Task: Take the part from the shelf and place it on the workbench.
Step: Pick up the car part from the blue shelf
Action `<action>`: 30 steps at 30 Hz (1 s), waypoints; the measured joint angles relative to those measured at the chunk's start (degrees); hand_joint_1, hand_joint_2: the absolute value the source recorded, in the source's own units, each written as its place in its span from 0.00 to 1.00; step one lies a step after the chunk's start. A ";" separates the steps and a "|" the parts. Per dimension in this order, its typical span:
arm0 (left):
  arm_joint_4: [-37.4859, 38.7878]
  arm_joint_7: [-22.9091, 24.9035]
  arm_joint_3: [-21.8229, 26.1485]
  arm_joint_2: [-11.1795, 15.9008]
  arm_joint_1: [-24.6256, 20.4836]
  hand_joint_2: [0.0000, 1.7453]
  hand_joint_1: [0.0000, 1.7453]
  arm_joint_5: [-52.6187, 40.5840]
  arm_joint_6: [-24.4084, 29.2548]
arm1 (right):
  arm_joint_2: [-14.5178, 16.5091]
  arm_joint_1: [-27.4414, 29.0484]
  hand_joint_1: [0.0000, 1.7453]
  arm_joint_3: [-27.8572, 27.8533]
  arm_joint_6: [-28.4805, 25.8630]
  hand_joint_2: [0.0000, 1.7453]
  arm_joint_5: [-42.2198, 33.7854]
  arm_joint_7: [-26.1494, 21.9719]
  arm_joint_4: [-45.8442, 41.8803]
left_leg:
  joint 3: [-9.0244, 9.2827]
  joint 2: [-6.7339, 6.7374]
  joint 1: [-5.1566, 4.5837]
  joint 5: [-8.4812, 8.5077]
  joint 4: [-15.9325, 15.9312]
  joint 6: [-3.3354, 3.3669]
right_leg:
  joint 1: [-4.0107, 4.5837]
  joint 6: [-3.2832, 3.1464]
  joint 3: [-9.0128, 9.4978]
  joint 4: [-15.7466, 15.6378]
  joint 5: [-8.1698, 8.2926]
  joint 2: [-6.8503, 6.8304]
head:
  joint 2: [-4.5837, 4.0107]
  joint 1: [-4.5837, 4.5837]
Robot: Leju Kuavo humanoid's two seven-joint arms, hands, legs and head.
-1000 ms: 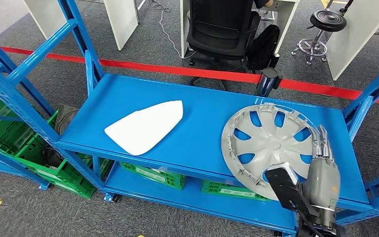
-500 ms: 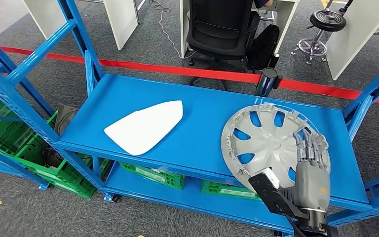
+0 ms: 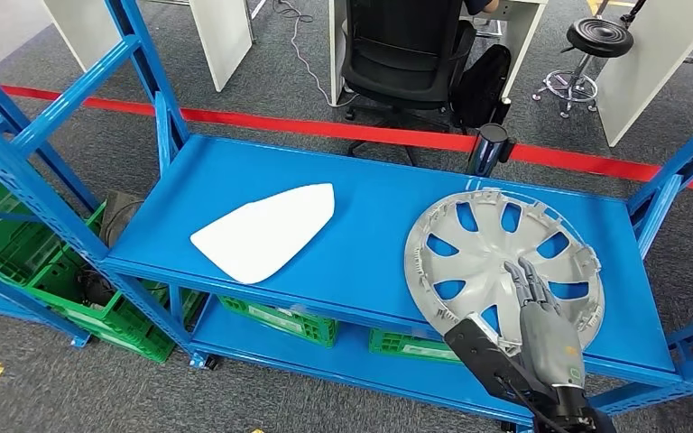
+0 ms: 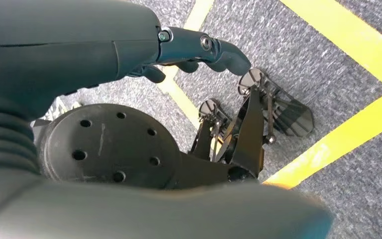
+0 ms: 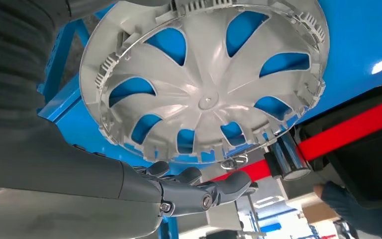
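Industrial workshop or test floor with adjoining office area. Indicated by blue steel shelving rack (image 3: 388, 216), green plastic storage crates (image 3: 18, 262) on lower level, red tape line (image 3: 325, 129) across grey carpet, black office chair (image 3: 406, 54), white desks (image 3: 221, 32), black round stool (image 3: 598, 41).

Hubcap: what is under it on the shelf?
Through the openings of the hubcap only the blue shelf shows. The right robot hand is over its near edge, hiding that part; whether anything lies under the solid spokes cannot be seen.
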 joint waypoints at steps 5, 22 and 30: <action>0.04 -0.90 0.08 -0.13 0.01 0.00 0.00 0.39 -0.37 | -0.58 0.88 0.00 0.74 -5.93 1.00 4.61 0.54 -0.62 | 0.00 0.00 0.00 0.00 0.00 0.00 | 0.00 0.00 -0.01 0.00 0.00 0.00 | 0.00 -0.01; 0.10 -4.89 0.21 -0.28 0.00 0.00 0.00 -0.07 -2.58 | -1.75 3.03 0.00 1.02 -7.00 1.00 2.64 1.01 -0.42 | -0.01 0.01 0.00 0.00 0.00 0.00 | 0.00 0.00 -0.02 0.00 0.00 0.00 | 0.00 -0.01; 0.25 -2.98 0.21 -0.26 0.00 0.00 0.00 -0.93 -2.51 | -2.76 4.15 0.00 0.98 -3.71 1.00 -0.50 1.17 1.08 | -0.01 0.00 0.00 0.00 0.00 0.00 | 0.00 0.00 -0.02 0.00 0.00 0.00 | 0.00 0.00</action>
